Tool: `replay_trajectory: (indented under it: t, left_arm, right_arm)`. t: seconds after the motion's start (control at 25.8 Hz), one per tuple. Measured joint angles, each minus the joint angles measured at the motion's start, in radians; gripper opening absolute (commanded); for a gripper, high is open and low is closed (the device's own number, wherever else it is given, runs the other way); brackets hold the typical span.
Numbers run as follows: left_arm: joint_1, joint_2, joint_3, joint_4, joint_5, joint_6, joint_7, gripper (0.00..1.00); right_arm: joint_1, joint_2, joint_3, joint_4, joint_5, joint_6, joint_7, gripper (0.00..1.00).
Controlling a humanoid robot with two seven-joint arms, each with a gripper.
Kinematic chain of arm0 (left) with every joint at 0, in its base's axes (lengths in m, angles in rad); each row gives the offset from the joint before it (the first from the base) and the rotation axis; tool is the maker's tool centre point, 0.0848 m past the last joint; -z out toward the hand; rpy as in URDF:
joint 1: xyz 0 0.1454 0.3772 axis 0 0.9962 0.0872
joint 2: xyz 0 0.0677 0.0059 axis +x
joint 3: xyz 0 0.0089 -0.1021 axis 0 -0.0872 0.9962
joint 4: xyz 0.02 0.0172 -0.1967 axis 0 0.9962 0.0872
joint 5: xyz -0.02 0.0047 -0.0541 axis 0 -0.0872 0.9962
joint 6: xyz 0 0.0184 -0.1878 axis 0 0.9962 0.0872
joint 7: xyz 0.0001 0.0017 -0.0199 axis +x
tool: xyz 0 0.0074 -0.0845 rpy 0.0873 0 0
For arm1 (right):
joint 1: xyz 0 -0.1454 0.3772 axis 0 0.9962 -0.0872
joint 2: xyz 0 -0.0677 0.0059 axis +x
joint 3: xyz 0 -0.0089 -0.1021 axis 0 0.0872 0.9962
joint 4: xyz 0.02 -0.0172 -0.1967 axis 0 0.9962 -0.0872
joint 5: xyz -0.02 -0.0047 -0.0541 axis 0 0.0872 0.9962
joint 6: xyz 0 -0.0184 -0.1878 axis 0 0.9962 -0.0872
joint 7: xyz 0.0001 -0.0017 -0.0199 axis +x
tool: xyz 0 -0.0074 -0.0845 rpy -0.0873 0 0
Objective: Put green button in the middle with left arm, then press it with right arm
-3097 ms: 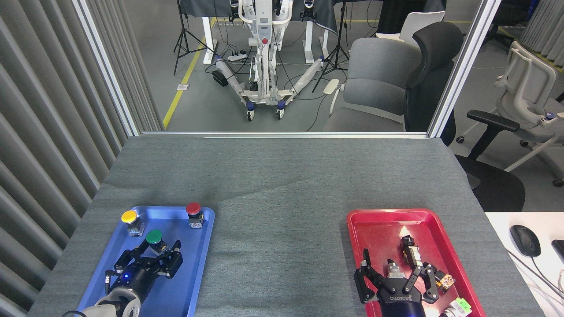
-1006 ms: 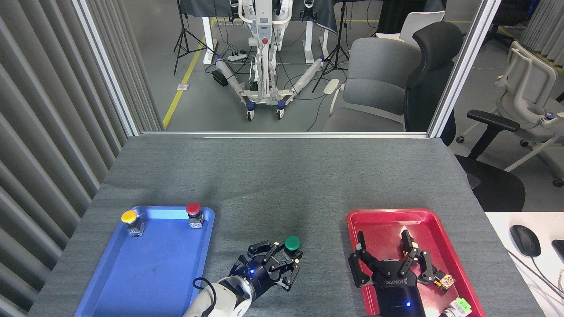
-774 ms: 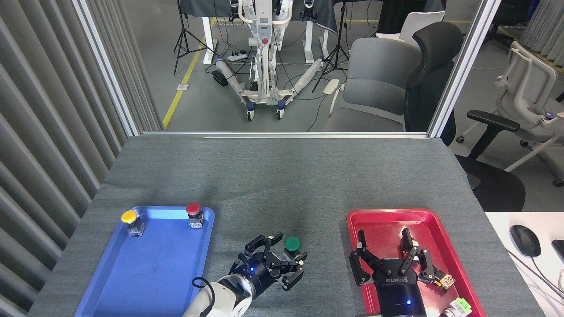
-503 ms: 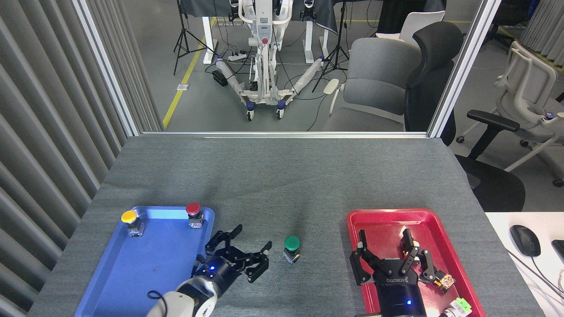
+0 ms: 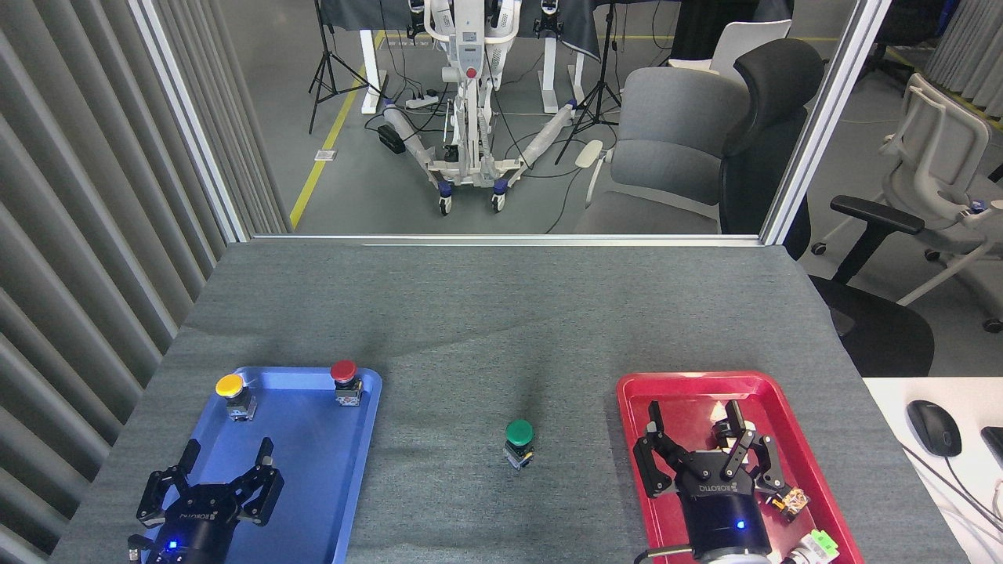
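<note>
Head view, nearest first: the left arm's gripper (image 5: 211, 478) hangs over the near end of the blue tray (image 5: 313, 501), its jaws spread wide and holding nothing, a blue light glowing on its wrist; the right arm's gripper (image 5: 709, 450) hangs over the red tray (image 5: 666, 388), its jaws likewise spread wide and empty, white lettering on its black body and a blue light below that; a few small parts lie in the red tray beside and under it, among them a light green piece (image 5: 819, 542) at the near right corner and an orange-tinted one (image 5: 793, 501) just right of the gripper.

Between the two trays, on the middle (image 5: 486, 352) of the grey tabletop cloth, stands the green button (image 5: 519, 442), upright on its square body with the round green cap on top; it touches neither gripper and sits well apart from both, somewhat closer to the red tray than to the blue one.

Farther back, at the far end of the blue tray, stand the yellow button (image 5: 232, 394) near the left corner and the red button (image 5: 345, 381) near the right corner, both upright.

Beyond the tabletop's far edge, past a metal-framed pane, are a grey chair (image 5: 666, 149), a black chair (image 5: 764, 117) beside it, and a white wheeled stand (image 5: 470, 94) with cables on the floor; on a white desk at the right lies a black mouse (image 5: 934, 427).
</note>
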Motion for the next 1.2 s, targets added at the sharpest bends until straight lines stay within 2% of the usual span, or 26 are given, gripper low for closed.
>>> replay_trajectory:
  t: [0.31, 0.62, 0.93, 1.2]
  left_arm:
    - [0.011, 0.004, 0.012, -0.073, 0.001, 0.009, -0.026, 0.99]
    - [0.034, 0.000, 0.012, -0.195, 0.002, 0.014, -0.061, 0.99]
    - [0.041, -0.001, 0.012, -0.215, 0.003, 0.013, -0.106, 0.99]
    - [0.048, 0.001, 0.022, -0.197, 0.002, 0.014, -0.107, 0.99]
  right_arm:
    - [-0.002, -0.009, 0.008, 0.005, -0.011, 0.001, -0.011, 1.00]
    - [-0.015, 0.005, 0.023, 0.007, -0.013, 0.002, -0.013, 1.00]
    - [-0.036, -0.019, 0.079, 0.036, -0.017, 0.029, -0.004, 0.99]
    - [-0.046, -0.001, 0.172, 0.061, -0.018, 0.047, 0.078, 0.66]
